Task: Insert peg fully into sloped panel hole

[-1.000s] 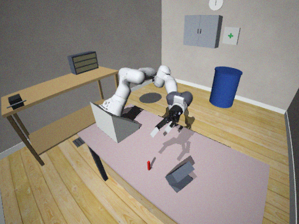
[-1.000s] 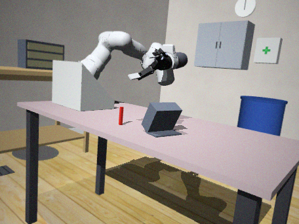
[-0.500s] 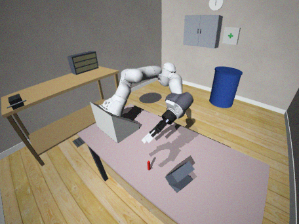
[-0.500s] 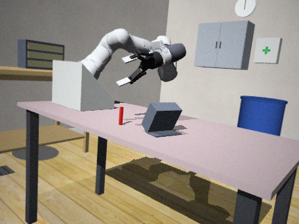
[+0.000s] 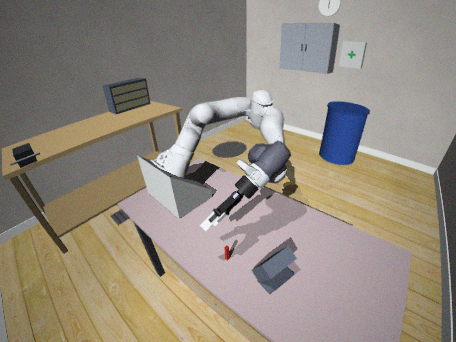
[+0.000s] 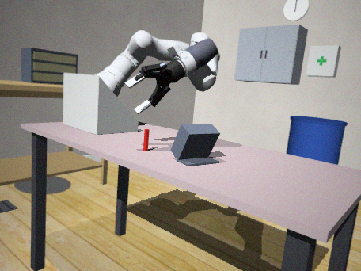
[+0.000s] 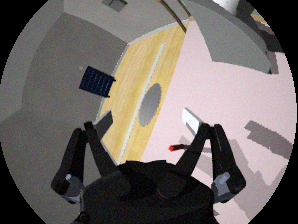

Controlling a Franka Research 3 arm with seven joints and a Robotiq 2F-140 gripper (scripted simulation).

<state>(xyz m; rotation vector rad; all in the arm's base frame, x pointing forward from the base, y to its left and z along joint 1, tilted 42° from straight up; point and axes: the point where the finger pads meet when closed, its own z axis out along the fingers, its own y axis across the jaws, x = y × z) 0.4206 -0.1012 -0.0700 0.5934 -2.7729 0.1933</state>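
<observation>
On the pink table (image 5: 345, 280) (image 6: 253, 170) (image 7: 225, 100), our white arm (image 5: 220, 111) (image 6: 158, 44) reaches out from behind the pale wedge-shaped block (image 5: 172, 192) (image 6: 81, 104) (image 7: 230, 42) at one end, and our gripper (image 5: 214, 221) (image 6: 138, 95) (image 7: 147, 115) hangs tilted above the surface, fingers spread wide with nothing between them. We see the grey sloped panel (image 5: 275, 262) (image 6: 195, 144) standing nearer the long edge than the far corners, and just beside it the red peg (image 5: 227, 253) (image 6: 146, 140) (image 7: 176, 147) stands upright near that same edge, outside the panel.

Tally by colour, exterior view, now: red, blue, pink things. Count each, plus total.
Red: 1, the peg
Blue: 1, the bin
Pink: 1, the table top
Total: 3
</observation>
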